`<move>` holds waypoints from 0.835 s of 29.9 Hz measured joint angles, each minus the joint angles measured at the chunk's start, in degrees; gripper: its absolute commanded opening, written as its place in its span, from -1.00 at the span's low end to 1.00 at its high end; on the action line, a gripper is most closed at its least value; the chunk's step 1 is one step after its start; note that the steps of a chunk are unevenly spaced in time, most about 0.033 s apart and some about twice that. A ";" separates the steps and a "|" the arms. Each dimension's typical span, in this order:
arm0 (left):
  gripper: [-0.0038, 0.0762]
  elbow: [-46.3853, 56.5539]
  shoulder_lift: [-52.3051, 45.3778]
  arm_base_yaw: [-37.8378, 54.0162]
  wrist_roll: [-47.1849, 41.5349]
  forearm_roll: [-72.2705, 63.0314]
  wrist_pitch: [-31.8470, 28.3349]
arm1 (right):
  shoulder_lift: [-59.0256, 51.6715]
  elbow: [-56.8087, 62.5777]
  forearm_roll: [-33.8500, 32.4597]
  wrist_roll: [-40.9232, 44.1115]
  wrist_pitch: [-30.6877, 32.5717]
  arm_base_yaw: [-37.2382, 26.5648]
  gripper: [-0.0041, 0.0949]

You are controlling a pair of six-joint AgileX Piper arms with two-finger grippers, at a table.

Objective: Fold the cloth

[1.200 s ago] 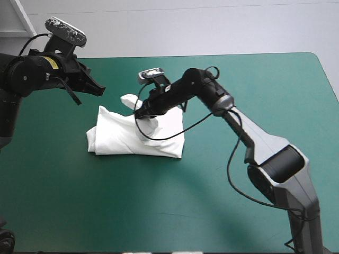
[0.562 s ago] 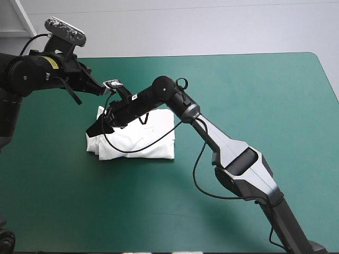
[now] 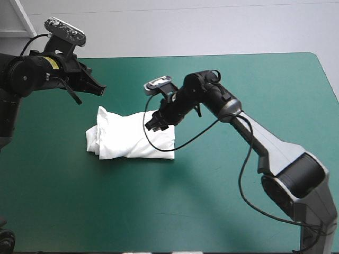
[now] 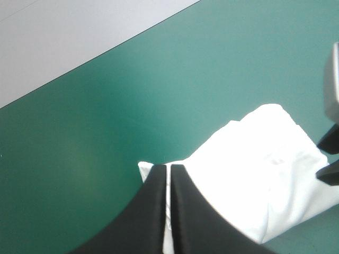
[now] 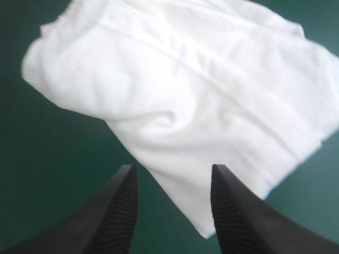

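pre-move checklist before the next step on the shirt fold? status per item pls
1. T-shirt lies as a folded bundle on the table: ok.
2. Right gripper open over the bundle's right end, gripping nothing: ok.
3. Left gripper shut, empty, raised off the bundle's left end: ok.
4. Bundle tidy: not ok, the left end is bunched with layers showing.
5. Lower layers flat underneath: cannot tell.
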 measured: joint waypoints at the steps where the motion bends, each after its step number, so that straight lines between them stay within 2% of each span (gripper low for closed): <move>1: -0.86 0.00 0.00 0.00 0.00 0.06 0.00 | -1.98 4.88 0.32 -0.06 -2.91 -1.01 -0.04; 3: -0.86 0.00 0.00 0.00 0.00 0.19 0.00 | -4.86 12.90 2.49 -0.68 -9.02 -3.12 0.04; 5: -0.86 0.00 0.00 0.00 0.00 0.21 0.00 | -7.06 19.77 6.33 -2.48 -14.90 -5.44 0.21; 8: -0.86 0.00 0.00 0.00 -0.24 0.03 0.00 | -7.88 25.52 11.69 -6.14 -20.47 -7.39 0.45; 11: -0.86 0.00 0.00 0.00 -0.68 0.03 0.00 | -7.36 28.21 14.50 -8.59 -23.80 -7.53 0.46; 19: -0.86 0.00 0.00 0.00 -1.72 -0.20 0.00 | -1.61 28.52 22.12 -14.90 -27.61 -7.53 0.20; 22: -0.86 0.00 0.00 0.00 -1.86 -0.20 0.00 | 0.51 28.52 26.00 -18.46 -27.49 -7.53 0.05; 25: -0.86 0.00 0.00 0.00 -1.91 -0.20 0.00 | 1.48 28.54 29.47 -21.89 -27.36 -7.53 -0.20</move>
